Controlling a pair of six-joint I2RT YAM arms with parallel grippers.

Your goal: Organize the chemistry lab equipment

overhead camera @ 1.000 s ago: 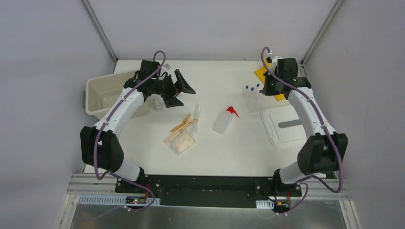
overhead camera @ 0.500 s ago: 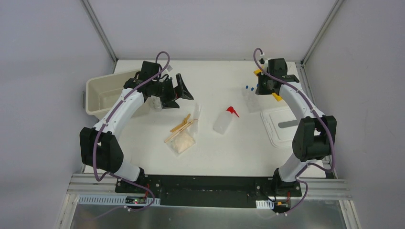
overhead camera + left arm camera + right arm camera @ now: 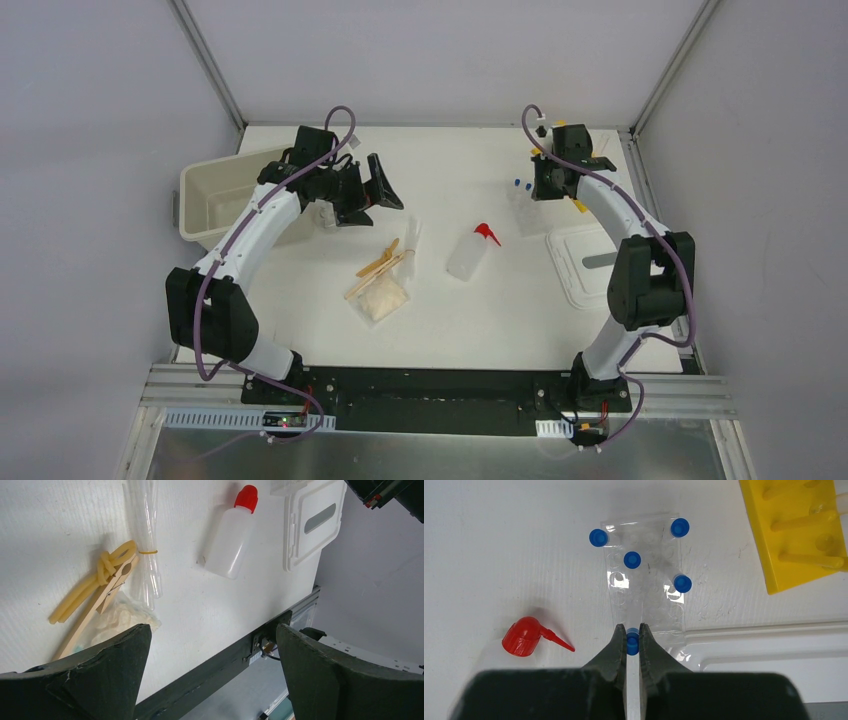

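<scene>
My right gripper (image 3: 632, 631) is shut on a small blue-capped tube (image 3: 632, 642) at the near edge of a clear holed tray (image 3: 644, 605). Several more blue-capped tubes (image 3: 632, 559) stand in the tray. The yellow holed rack (image 3: 796, 532) lies just right of it. In the top view the right gripper (image 3: 541, 188) hangs over the tubes (image 3: 522, 185). My left gripper (image 3: 384, 186) is open and empty, above the table beside the clear beaker (image 3: 327, 214). The squeeze bottle (image 3: 468, 252) lies on its side in the middle. The wooden sticks (image 3: 378, 267) and beige packet (image 3: 383, 298) lie to its left.
The cream bin (image 3: 215, 196) stands at the left edge behind the left arm. Its white lid (image 3: 592, 263) lies flat at the right, touching the clear tray. A bundle of long clear tubes (image 3: 145, 545) and yellow rubber tubing (image 3: 92, 586) lie by the sticks.
The right arm has moved down and slightly left, over the blue-capped tubes. The left gripper has shifted only slightly and stays open.
</scene>
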